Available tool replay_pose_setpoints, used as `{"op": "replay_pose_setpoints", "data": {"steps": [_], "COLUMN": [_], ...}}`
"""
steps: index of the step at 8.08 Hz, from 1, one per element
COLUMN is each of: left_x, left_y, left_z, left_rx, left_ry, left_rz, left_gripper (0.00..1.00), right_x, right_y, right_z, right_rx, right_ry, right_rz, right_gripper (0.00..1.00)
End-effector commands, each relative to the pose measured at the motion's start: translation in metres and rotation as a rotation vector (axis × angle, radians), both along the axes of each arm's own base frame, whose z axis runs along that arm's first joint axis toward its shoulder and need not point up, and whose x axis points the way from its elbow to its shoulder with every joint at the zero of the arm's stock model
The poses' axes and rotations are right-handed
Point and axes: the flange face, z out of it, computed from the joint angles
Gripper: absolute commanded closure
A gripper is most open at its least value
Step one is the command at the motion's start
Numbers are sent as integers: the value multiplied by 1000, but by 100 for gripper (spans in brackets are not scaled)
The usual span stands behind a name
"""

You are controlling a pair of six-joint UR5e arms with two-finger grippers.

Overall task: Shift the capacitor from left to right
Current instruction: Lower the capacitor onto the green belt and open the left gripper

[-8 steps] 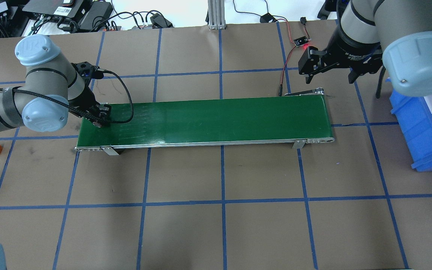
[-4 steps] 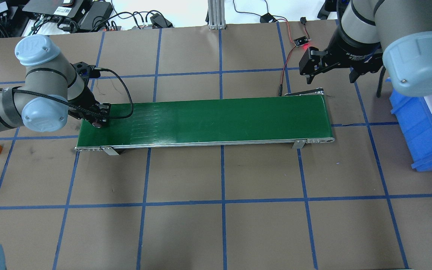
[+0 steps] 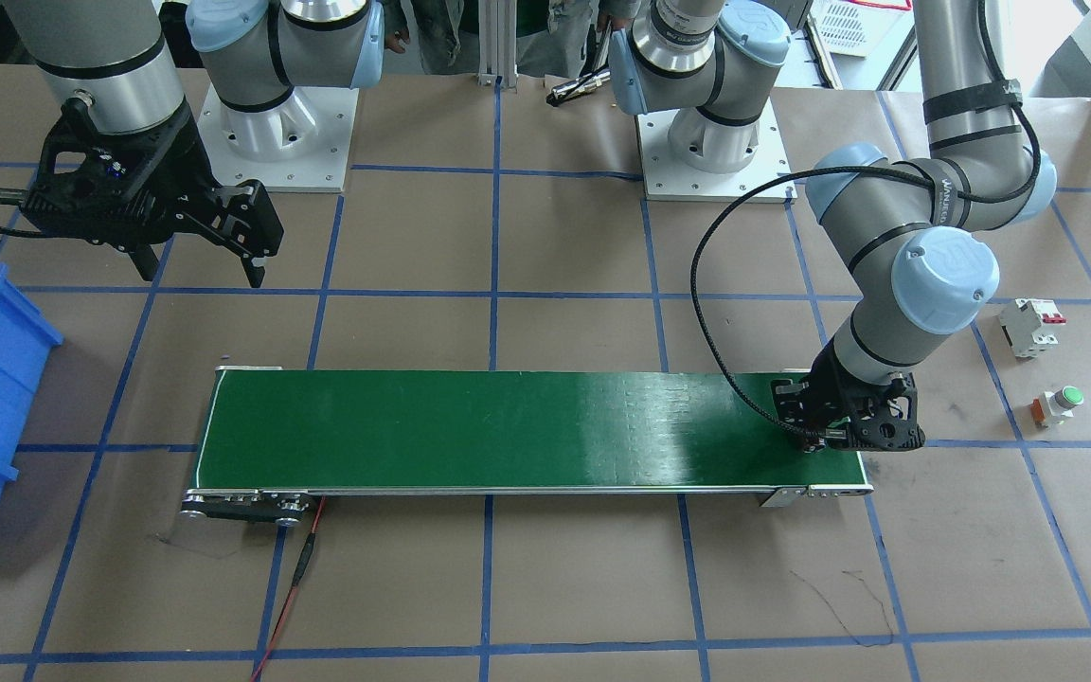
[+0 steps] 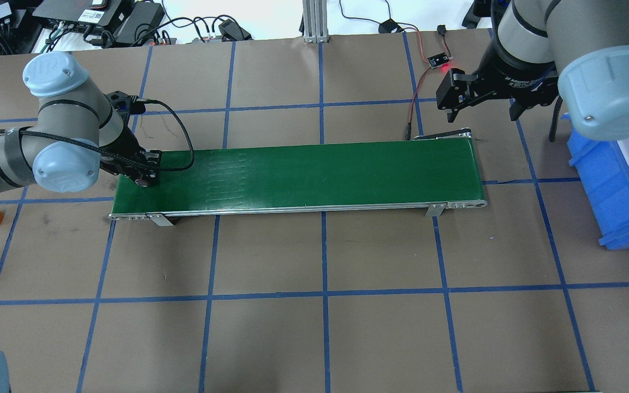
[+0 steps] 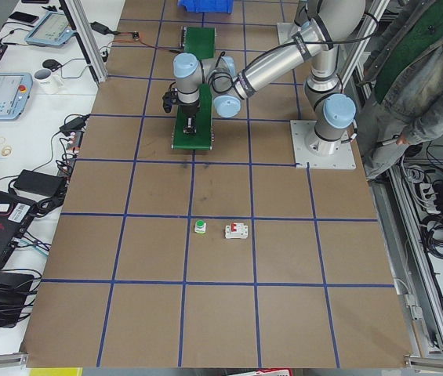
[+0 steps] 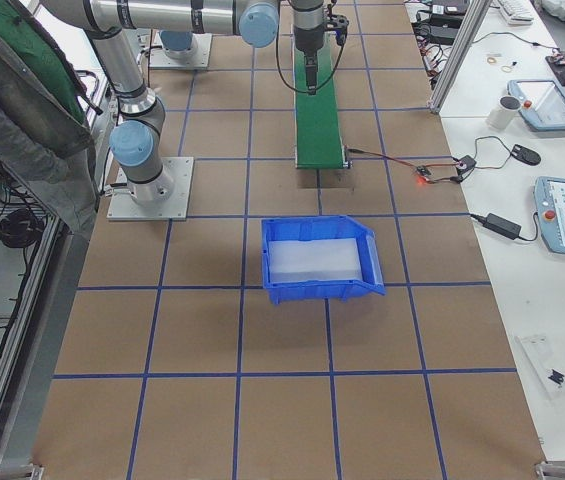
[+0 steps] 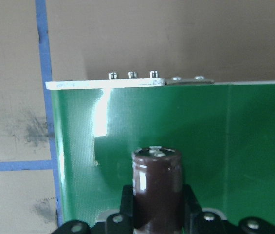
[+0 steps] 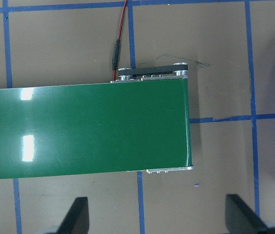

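The capacitor (image 7: pixel 156 187), a glossy dark brown cylinder, sits between the fingers of my left gripper (image 4: pixel 142 178). That gripper is shut on it, low over the left end of the green conveyor belt (image 4: pixel 320 174). In the front-facing view this gripper (image 3: pixel 825 438) is at the belt's (image 3: pixel 508 431) right end. I cannot tell whether the capacitor touches the belt. My right gripper (image 4: pixel 481 112) is open and empty, hovering beyond the belt's right end. Its view shows that end of the belt (image 8: pixel 79 126) between its spread fingertips (image 8: pixel 79 214).
A blue bin (image 4: pixel 615 191) stands right of the belt. A white breaker (image 3: pixel 1028 327) and a green-capped push-button (image 3: pixel 1062 403) lie on the table to the robot's left. A small board with a red light (image 4: pixel 439 60) and its wire lie behind the belt's right end.
The left gripper has stayed nearly in place at the belt's left end with the capacitor. The right gripper has stayed in place, still open.
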Motion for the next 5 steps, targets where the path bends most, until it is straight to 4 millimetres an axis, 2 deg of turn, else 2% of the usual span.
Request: {"op": "replay_pose_setpoints", "data": {"steps": [1,2,3,4,5], "left_x": [0,0,0,-3,-2], "left_y": [-1,-2,-3,-9,-26], "left_z": [-3,-2,4,35,84], "left_rx": [2,-2,-22,-89,-190], "left_ry": [4,3,-3,-11,-17], "left_rz": [3,3,26,53,108], "left_gripper": [36,0,0,0,0], "right_x": [0,0,0,0,0], "right_y": [0,1,1,1,1], "right_z": [0,1,1,1,0], "right_rx": [2,0,0,0,2], "right_ry": [0,1,1,1,1], "right_rz": [0,1,1,1,1], "right_gripper": [0,0,0,0,0]}}
